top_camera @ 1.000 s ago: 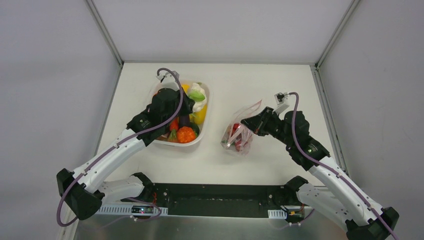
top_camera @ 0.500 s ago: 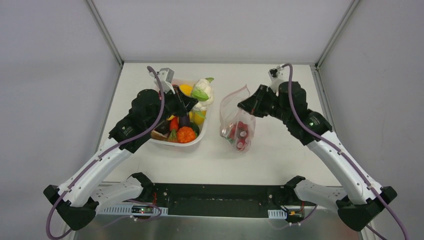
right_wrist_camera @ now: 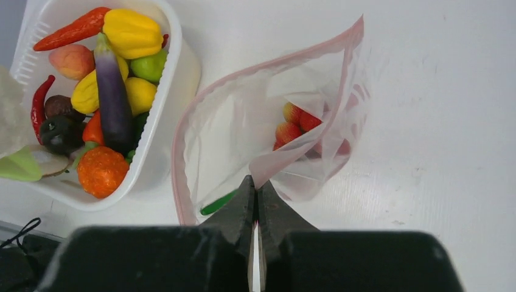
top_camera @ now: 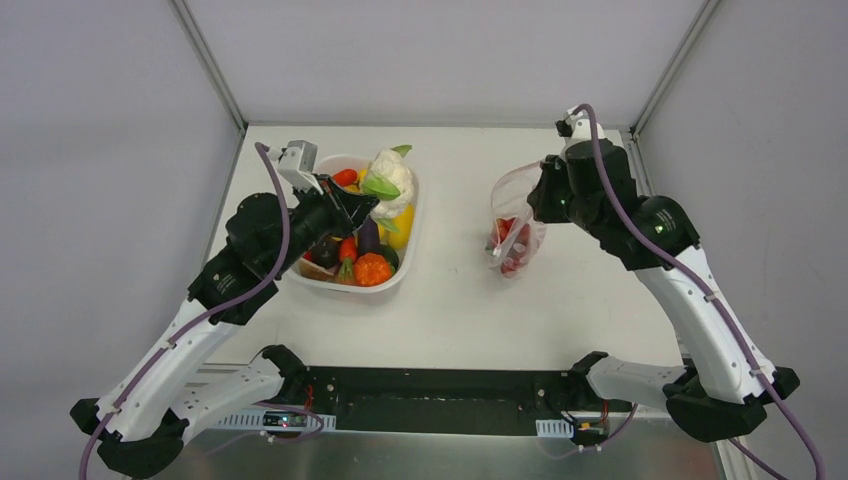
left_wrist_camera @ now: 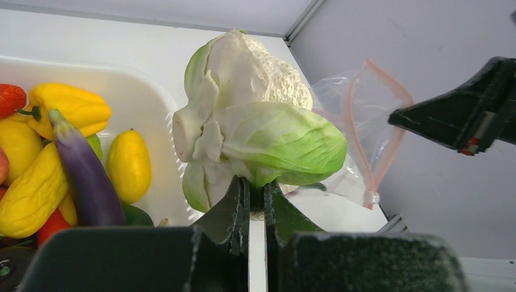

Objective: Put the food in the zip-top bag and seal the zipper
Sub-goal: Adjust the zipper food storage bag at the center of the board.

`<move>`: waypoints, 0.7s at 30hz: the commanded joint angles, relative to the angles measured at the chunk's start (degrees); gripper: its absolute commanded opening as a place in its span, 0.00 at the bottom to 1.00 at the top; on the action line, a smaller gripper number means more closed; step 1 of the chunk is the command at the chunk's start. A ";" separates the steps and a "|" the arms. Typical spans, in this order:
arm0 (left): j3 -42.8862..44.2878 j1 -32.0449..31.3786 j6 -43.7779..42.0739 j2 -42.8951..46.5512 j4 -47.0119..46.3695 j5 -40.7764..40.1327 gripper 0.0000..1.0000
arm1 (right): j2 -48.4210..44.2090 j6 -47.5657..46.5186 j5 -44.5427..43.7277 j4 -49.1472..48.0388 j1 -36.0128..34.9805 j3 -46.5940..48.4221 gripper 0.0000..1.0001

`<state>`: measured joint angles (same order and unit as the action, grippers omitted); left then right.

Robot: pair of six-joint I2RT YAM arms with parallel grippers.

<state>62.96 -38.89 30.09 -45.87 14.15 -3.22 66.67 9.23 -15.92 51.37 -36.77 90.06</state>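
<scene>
My left gripper is shut on a green leaf of a white toy cauliflower and holds it above the white tub. In the top view the cauliflower hangs over the tub's far end, in front of the left gripper. My right gripper is shut on the edge of the zip-top bag, which hangs open with its pink zipper curving round the mouth. Red food lies in the bag's bottom. In the top view the right gripper holds the bag up at the right.
More food fills the tub: a purple eggplant, a yellow pepper, an orange fruit and red chillies. The tub sits left of the bag. Grey walls close in the table at the left, back and right.
The left gripper has lifted the cauliflower out of the tub. The right gripper has raised the bag off the table and carried it right and farther back.
</scene>
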 commanded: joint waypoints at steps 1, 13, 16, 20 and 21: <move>1.35 0.31 -1.02 -1.60 -2.58 0.85 0.00 | -1.66 -8.48 5.43 3.33 -0.06 5.64 0.00; 0.47 0.31 -0.65 1.02 0.41 -1.33 0.00 | 8.14 2.71 26.14 -10.18 -4.54 -15.23 0.00; 0.64 0.31 -0.37 0.41 0.12 -0.43 0.00 | 3.64 3.86 16.72 -8.49 -3.82 -16.92 0.00; 0.86 0.31 1.08 -2.07 -2.08 2.40 0.00 | -1.92 7.74 14.35 -6.10 0.77 -19.54 0.00; 1.17 0.31 1.48 -2.90 -2.57 3.03 0.00 | -2.23 8.32 12.86 -4.31 1.34 -19.91 0.00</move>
<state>62.85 -38.89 30.37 -46.54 16.47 -3.20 70.30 13.15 3.03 44.16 -38.37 70.74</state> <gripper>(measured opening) 0.047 0.008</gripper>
